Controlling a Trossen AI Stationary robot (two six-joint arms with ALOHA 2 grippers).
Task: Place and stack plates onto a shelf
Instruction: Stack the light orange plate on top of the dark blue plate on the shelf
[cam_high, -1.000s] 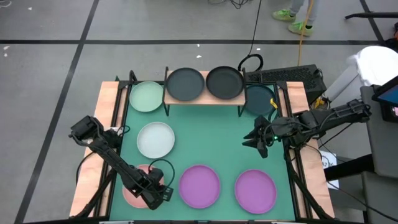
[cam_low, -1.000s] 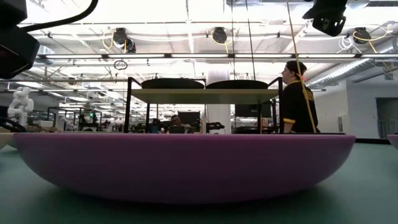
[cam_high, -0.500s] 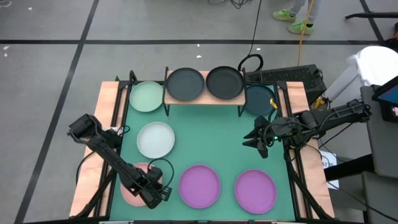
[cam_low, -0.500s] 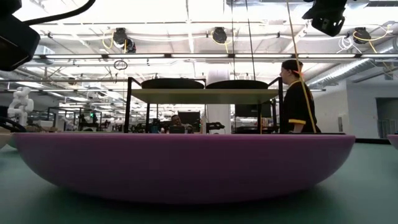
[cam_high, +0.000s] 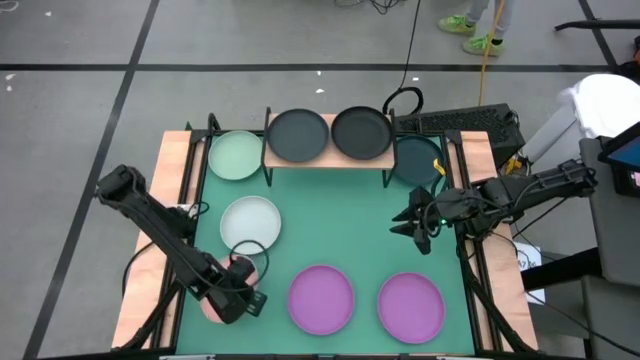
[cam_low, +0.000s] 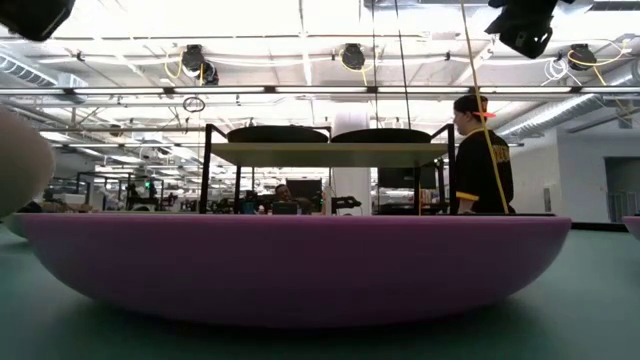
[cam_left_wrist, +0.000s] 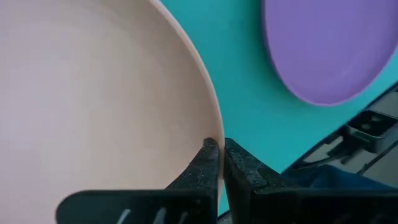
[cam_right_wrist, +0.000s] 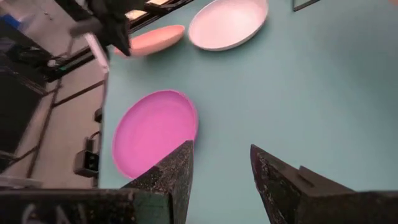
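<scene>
Low view: person's (cam_low: 480, 160) lettering unreadable

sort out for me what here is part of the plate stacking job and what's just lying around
Part of the job:
- pink plate, its rim pinched by the left gripper
- shelf with two black plates
- dark teal plate, mint plate, white-blue plate, two purple plates
- right gripper, open over the mat

Lying about:
- keyboard
- black cable
- person in the room
</scene>
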